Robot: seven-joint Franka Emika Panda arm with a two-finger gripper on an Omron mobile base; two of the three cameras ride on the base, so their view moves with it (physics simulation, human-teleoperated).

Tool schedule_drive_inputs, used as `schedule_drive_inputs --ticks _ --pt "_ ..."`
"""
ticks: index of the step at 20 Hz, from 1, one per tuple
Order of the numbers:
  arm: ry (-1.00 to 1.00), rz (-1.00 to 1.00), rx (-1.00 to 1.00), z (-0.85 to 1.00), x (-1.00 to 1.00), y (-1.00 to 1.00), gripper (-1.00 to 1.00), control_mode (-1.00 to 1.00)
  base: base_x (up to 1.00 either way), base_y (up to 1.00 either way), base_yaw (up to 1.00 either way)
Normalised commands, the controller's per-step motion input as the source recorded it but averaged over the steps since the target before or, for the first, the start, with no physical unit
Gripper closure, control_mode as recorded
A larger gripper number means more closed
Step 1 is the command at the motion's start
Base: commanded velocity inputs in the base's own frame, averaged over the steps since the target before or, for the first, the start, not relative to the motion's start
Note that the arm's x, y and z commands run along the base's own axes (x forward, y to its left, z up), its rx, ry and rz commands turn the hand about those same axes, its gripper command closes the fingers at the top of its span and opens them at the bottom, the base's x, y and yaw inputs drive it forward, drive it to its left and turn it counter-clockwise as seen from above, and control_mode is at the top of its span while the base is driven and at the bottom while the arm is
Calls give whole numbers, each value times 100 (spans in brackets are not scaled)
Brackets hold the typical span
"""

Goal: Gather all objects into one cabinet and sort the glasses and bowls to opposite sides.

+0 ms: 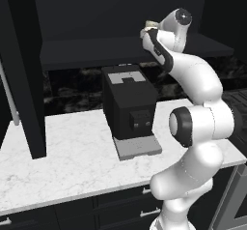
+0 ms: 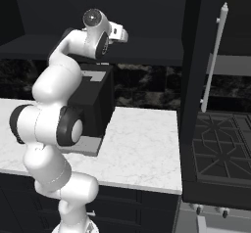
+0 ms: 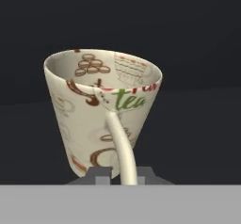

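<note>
The gripper [image 3: 123,175] is closed on the handle of a cream mug [image 3: 101,110], its two dark fingertips [image 3: 100,173] pinching the slim handle just above the bottom edge of the hand view. The mug tilts a little in that view, mouth up, printed with brown cups, stacked beans and the word "tea" in green; behind it is only the dark inside of the cabinet [image 1: 120,11]. In the left base view the arm [image 1: 193,127] reaches up from the lower right, bends over the bench [image 1: 67,161] and puts its hand at the cabinet's shelf [image 1: 96,50], near the shelf's middle; a sliver of the cream mug [image 1: 150,25] shows just beyond the wrist, at shelf height. Whether the mug rests on the shelf or hangs just above it cannot be told. Below the hand, a black coffee machine [image 1: 130,106] stands on the white marble bench towards its back edge. In the right base view the hand [image 2: 115,31] points towards the cabinet's interior, and the open door [image 2: 193,80] with its long white handle [image 2: 214,56] stands to the right, in front of a stove [image 2: 220,153] beside the bench's right end.
</note>
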Motion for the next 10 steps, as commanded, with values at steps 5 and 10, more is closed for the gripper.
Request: schedule_drive_inputs --ticks 5,10 --pt "-10 0 0 2 -40 0 100 -100 0 0 0" --pt "-12 0 0 0 -92 0 100 -100 0 0 0"
